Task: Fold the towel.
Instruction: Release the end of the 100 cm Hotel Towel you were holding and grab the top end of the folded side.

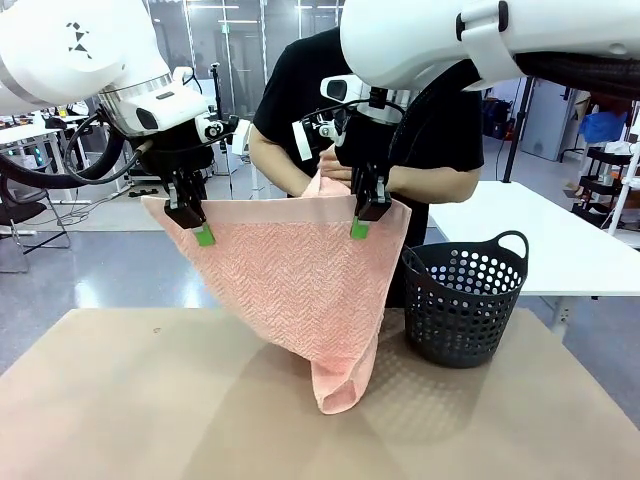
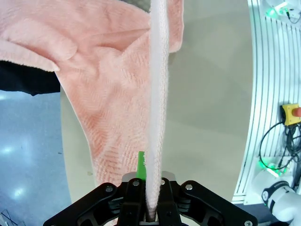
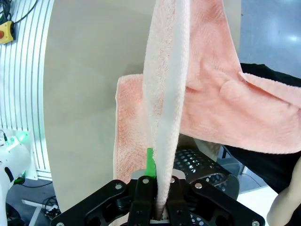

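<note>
Towel [image 1: 300, 290] is held up over the table [image 1: 120, 400] in the middle of the front frame. Its upper edge is stretched between the two grippers, and its lower part hangs down in a narrowing fold. The tip of that fold appears to reach the tabletop at lower centre.

At centre left, the left gripper [image 1: 195, 225] is clamped on the towel's upper left corner. Just right of centre, the right gripper [image 1: 365, 215] is clamped on the upper edge near the other corner. In each wrist view the smooth band of the towel is seen edge-on, pinched between closed fingers at the bottom of the frame, with a green pad [image 2: 140, 165] showing beside it.

A person [image 1: 300, 100] in a black shirt is seen at upper centre, behind the towel. One hand [image 1: 338, 165] is placed on a part of the cloth pulled back behind the upper edge, close to the right gripper.

A black perforated basket [image 1: 465, 300] stands upright on the table at centre right, just beside the hanging towel.
</note>
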You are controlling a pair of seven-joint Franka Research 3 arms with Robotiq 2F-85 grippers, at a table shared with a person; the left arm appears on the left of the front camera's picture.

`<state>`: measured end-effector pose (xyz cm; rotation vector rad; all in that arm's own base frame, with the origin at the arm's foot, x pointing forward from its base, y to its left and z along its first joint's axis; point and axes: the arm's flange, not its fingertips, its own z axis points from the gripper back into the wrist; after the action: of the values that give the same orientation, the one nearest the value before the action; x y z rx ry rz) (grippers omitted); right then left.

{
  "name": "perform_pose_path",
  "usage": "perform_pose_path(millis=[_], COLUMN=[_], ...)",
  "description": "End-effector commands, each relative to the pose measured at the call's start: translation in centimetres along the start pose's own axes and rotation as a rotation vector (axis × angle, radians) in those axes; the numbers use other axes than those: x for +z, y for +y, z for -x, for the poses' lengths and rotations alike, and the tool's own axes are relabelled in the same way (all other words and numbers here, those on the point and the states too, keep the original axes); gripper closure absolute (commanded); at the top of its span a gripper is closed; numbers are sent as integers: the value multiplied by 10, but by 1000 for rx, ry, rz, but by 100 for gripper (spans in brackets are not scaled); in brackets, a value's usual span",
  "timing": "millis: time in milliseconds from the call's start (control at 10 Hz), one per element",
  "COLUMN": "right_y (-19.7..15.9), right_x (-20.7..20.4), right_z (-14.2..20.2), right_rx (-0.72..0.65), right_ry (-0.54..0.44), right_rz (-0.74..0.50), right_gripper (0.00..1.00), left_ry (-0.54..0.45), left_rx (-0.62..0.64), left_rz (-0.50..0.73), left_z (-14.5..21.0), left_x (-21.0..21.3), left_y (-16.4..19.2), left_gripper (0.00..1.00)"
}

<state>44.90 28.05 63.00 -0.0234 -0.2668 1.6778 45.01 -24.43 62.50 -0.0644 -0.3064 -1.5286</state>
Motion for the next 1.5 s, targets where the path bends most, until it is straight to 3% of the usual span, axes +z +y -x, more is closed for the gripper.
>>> perform_pose_path(millis=[0, 1400], right_y=[0, 0], right_x=[1, 1], right_z=[0, 0], right_rx=[8, 8], right_ry=[4, 4], right_rz=[0, 0], right_gripper=[100, 100], left_ry=[7, 7], left_rx=[-5, -5], left_rz=[0, 0], left_z=[0, 0], left_x=[3, 3], left_y=[2, 2], left_gripper=[100, 100])
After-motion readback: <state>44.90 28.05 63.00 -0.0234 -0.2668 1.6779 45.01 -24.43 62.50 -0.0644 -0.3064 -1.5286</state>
